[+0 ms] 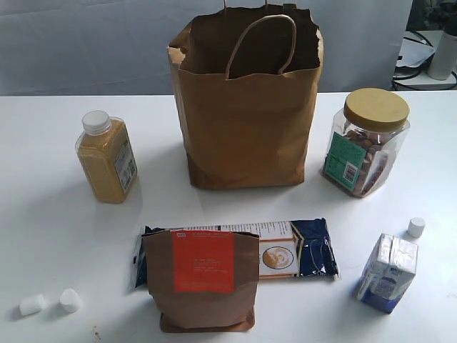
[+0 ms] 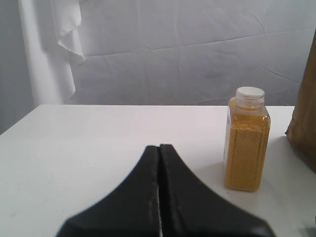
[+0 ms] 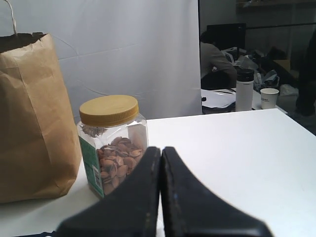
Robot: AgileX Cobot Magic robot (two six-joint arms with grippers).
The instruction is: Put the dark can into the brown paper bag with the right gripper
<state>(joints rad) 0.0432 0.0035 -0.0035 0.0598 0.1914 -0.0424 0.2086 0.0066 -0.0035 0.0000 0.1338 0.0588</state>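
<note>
Placement step looks complete: dark can appears nowhere on the bench, so it presumably sits hidden inside brown paper bag [image 1: 246, 121] at mid far edge; right gripper [image 3: 161, 150], clenched on nothing, next needs only a check of bag contents

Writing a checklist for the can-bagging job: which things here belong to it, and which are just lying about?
Job: tall brown paper bag; black right gripper, shut. No dark can in view.
Lying about: clear yellow-powder bottle; clear tan-lidded jar; orange-labelled brown pouch; flat dark-blue packet; small blue-white carton.
</note>
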